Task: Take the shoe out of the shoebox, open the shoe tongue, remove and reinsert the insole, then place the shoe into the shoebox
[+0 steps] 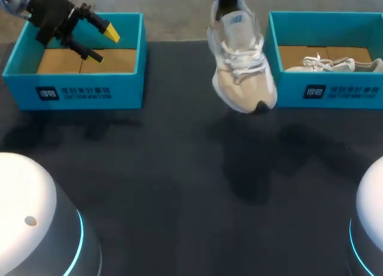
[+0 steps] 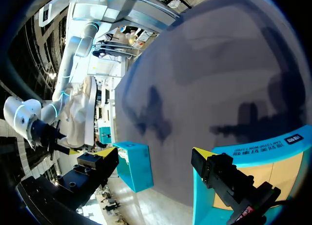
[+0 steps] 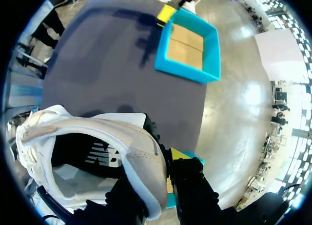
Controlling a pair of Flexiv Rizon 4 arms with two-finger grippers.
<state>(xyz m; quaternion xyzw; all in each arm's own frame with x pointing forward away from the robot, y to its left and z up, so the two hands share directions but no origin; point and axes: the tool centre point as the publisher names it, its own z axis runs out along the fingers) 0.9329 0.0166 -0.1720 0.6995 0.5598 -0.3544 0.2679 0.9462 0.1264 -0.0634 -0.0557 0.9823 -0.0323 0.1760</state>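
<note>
Head view: R fingers (image 3: pixel 178 153) clamp white sneaker (image 1: pixel 242 66) by heel, toe down over worktop (image 1: pixel 179 168); L fingers (image 1: pixel 111 32) wide apart, empty, over left shoebox (image 1: pixel 78 90).

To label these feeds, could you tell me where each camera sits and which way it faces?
Head view: above and behind, facing down on the table; left gripper over the left shoebox.
Left wrist view: on that wrist, facing across the table; open fingers show.
Right wrist view: on that wrist, facing down; right gripper holds the shoe.
Shared: all show left shoebox and shoe.
</note>
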